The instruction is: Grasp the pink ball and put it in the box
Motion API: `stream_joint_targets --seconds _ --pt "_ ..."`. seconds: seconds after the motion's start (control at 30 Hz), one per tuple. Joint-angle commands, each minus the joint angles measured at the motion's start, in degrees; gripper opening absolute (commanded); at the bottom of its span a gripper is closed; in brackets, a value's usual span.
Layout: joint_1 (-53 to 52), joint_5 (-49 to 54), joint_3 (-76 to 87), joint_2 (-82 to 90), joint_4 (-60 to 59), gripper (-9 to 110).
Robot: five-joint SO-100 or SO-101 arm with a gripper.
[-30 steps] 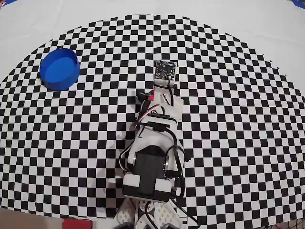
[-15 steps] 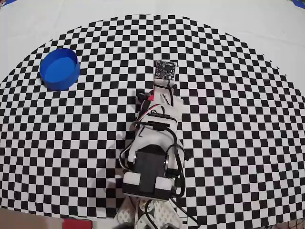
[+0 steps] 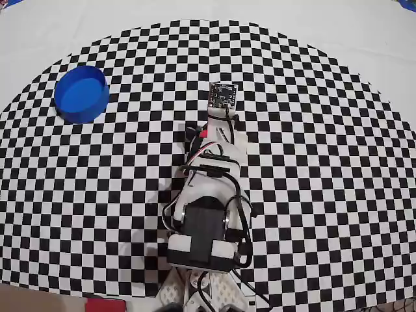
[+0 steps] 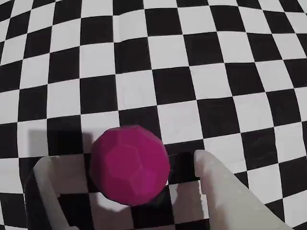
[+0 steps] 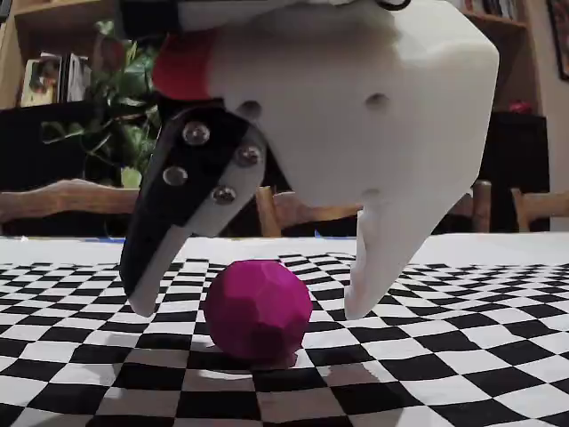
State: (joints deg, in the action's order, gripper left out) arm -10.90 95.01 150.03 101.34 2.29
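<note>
Tool (image 5: 253,307) fingers are standing spread on either side of the pink ball (image 5: 258,309), released and not yet pressing it; in the fixed view there is a gap between the ball and each fingertip, and the ball is resting on the checkered surface (image 5: 462,356). In the wrist view the ball (image 4: 130,165) is sitting between the two fingers, nearer the right one than the left. Compared with a second ago, the overhead view is showing the arm (image 3: 208,195) in nearly the same place, so the tool has been holding still around the ball. That is keeping it in place for closing. The blue box (image 3: 81,93) is sitting well apart, toward the upper left of the overhead view, empty as far as it shows
</note>
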Motion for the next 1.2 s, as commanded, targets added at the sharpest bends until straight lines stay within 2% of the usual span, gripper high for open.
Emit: stream_joint_targets --seconds 0.0,1.17 --pt "0.00 -0.62 -2.11 -0.26 0.53 34" --pt "0.09 -0.62 -3.25 -0.62 0.53 34"
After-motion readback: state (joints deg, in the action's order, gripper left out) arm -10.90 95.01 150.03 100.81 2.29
